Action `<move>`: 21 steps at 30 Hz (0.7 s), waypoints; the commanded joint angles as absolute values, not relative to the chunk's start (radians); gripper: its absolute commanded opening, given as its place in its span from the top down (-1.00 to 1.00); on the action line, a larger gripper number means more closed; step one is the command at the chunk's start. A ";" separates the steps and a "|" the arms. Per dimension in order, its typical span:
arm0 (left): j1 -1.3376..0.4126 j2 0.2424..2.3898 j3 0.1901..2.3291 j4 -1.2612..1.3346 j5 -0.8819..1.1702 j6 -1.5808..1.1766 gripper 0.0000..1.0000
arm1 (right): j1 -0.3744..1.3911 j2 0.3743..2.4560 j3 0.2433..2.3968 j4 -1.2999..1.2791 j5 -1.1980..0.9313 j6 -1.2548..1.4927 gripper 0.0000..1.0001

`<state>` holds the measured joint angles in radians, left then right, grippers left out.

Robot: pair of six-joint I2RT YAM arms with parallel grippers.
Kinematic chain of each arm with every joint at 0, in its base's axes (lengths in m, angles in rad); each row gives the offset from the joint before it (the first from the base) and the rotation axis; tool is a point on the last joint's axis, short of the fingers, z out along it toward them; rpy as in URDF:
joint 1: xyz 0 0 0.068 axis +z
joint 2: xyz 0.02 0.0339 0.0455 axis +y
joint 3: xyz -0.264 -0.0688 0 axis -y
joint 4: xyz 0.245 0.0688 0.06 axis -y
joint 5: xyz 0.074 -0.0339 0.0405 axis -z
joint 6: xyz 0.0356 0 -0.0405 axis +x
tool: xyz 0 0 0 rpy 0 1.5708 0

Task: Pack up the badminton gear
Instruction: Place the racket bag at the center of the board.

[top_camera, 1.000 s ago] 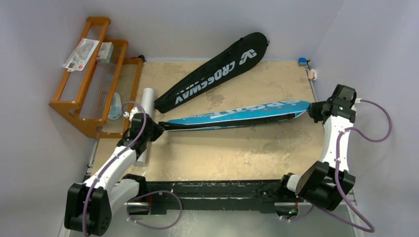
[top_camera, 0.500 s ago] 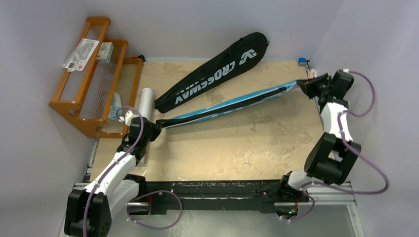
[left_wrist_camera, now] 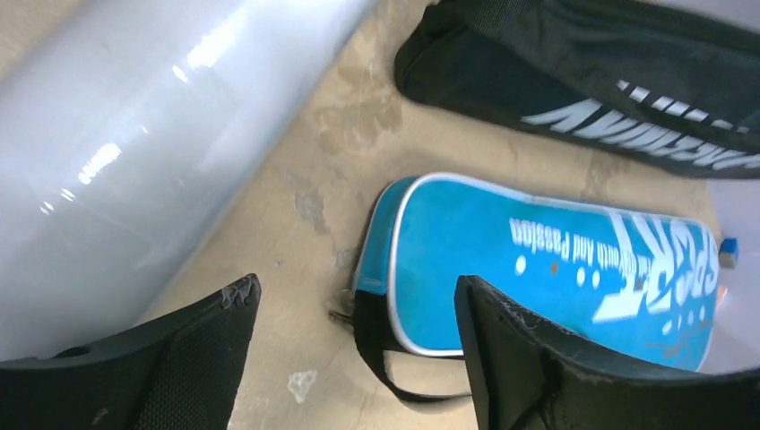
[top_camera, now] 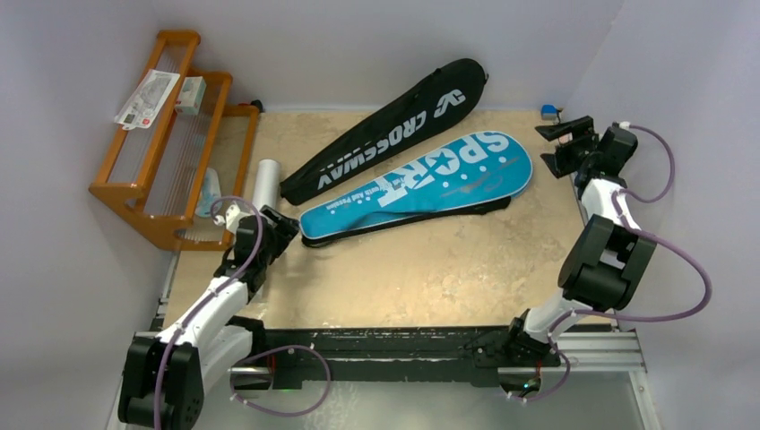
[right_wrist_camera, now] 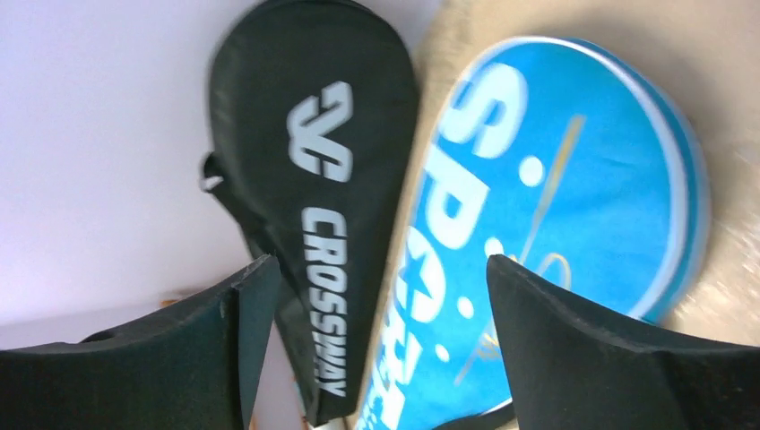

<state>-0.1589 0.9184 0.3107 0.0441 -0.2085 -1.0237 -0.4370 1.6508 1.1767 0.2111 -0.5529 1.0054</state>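
Note:
The blue "SPORT" racket cover [top_camera: 421, 184] lies flat across the table, and shows as well in the left wrist view [left_wrist_camera: 556, 260] and the right wrist view [right_wrist_camera: 547, 206]. Behind it the black "CROSSWAY" cover [top_camera: 394, 130] lies on a diagonal, its head against the back wall [right_wrist_camera: 323, 179]. A white tube [top_camera: 264, 184] lies at the left [left_wrist_camera: 134, 152]. My left gripper [top_camera: 280, 226] stands open just off the blue cover's narrow end [left_wrist_camera: 354, 309]. Beyond the cover's wide end, my right gripper [top_camera: 563, 143] is open and holds nothing [right_wrist_camera: 381, 296].
An orange wooden rack [top_camera: 166, 152] with small packets on it stands off the table's left edge. A small blue and white object [top_camera: 549, 112] sits at the back right corner. Walls close in at the back and right.
Both grippers have opened and let go of the blue cover. It was held up on edge between them and now lies flat, face up. The right arm has hardly moved sideways.

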 commanded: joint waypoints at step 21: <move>-0.382 0.710 0.367 0.381 -0.047 -0.506 -0.68 | -0.043 1.062 0.801 0.270 -0.201 0.515 -0.96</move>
